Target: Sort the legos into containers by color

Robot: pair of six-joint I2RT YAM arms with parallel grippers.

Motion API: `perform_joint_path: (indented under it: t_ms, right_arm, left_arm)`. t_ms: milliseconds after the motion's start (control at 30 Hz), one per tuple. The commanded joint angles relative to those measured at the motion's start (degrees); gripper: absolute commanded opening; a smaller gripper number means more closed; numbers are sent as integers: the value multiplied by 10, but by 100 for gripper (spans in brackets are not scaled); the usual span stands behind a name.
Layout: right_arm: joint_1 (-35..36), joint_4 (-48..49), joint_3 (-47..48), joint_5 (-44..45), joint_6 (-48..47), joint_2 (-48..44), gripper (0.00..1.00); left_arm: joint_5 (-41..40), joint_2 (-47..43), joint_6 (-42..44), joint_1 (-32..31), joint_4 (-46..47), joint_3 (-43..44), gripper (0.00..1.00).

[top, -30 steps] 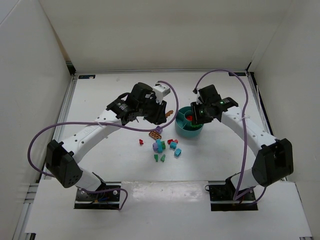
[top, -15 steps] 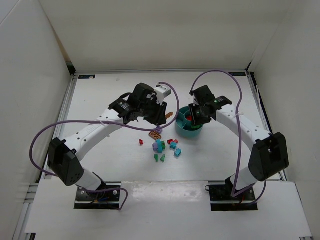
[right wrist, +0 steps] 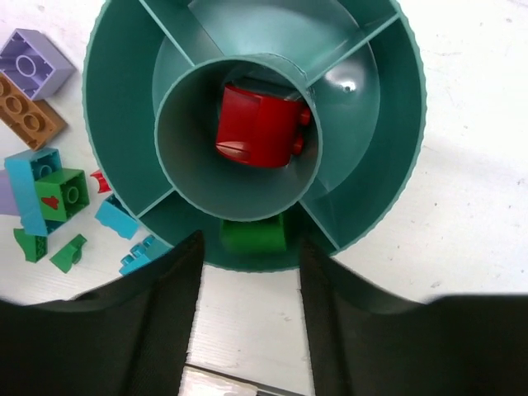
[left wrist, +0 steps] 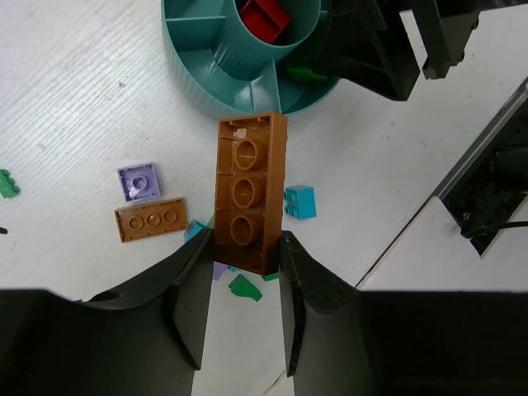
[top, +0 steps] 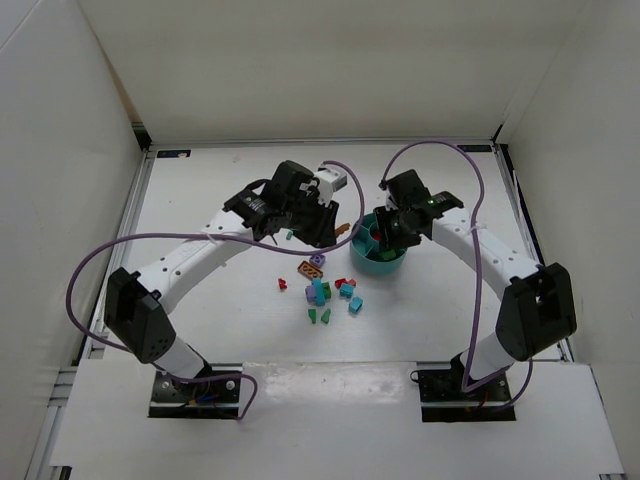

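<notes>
Green brick (right wrist: 253, 233) lies in a bowl (right wrist: 363, 165) compartment: one sorted. The right hand (right wrist: 249, 280) has just parted, empty (left hand (left wrist: 246, 256) pinches an orange brick (left wrist: 250, 186) next).

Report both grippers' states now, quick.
Left gripper: shut on the orange brick.
Right gripper: open above the bowl, with a green brick lying in a compartment beneath.
</notes>
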Motion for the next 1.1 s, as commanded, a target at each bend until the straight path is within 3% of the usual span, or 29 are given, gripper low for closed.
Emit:
perform_joint_path:
  t_ms: [0, 133, 333, 500, 633, 867, 1067]
  right_arm:
    - [-10, 21, 6, -24, 4, -19, 55]
    - [-21, 30, 0, -32, 7, -30, 62]
    - [-35, 35, -16, -28, 19, -66, 62]
    - [-75, 50, -54, 40, 58, -147, 62]
    - [-124, 67, -86, 25, 69, -236, 62]
    - [-145, 80, -114, 29, 72, -289, 63]
    - [-145, 76, -114, 29, 73, -284, 63]
  left_arm:
    - [18, 10, -3, 4, -17, 29, 2]
    - [20, 16, -4, 4, -24, 41, 2]
    - [23, 44, -4, -2, -54, 71, 2]
    - [8, 126, -13, -10, -167, 190, 2]
    - [-14, 188, -34, -13, -296, 311, 2]
    - [-36, 271, -40, -25, -402, 417, 2]
    - [-3, 314, -40, -27, -399, 459, 2]
